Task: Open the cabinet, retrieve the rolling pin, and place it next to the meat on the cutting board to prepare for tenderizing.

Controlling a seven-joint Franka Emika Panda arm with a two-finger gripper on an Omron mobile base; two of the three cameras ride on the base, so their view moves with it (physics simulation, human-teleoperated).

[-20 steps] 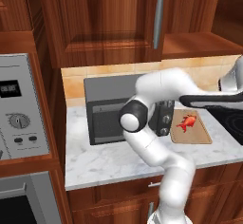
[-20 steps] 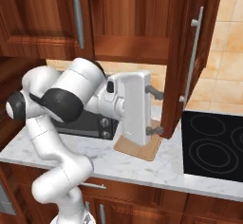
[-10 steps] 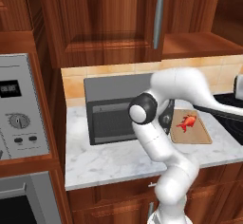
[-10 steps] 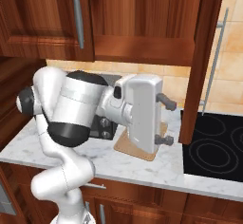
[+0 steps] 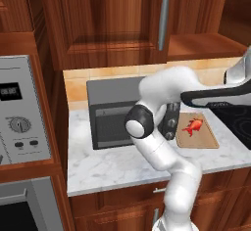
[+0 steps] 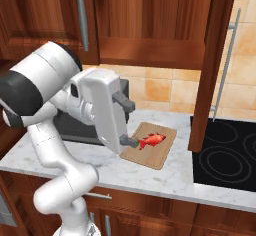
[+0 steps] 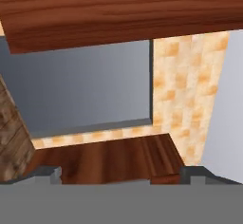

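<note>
Meat (image 6: 152, 140), a small bright-red lump, lies on the light tan wooden cutting board (image 6: 159, 154) at the toaster oven's (image 5: 109, 112) three o'clock. Right base view shows the reddish-brown wall cabinet's (image 6: 150, 20) door swung open; the two-finger gripper (image 6: 128, 122) stands wide and empty.

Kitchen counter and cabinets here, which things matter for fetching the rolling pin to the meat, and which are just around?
For the job:
cabinet, right door swung open
cutting board
meat on the board
gripper, open

Just around:
toaster oven
stovetop
wall oven
</note>
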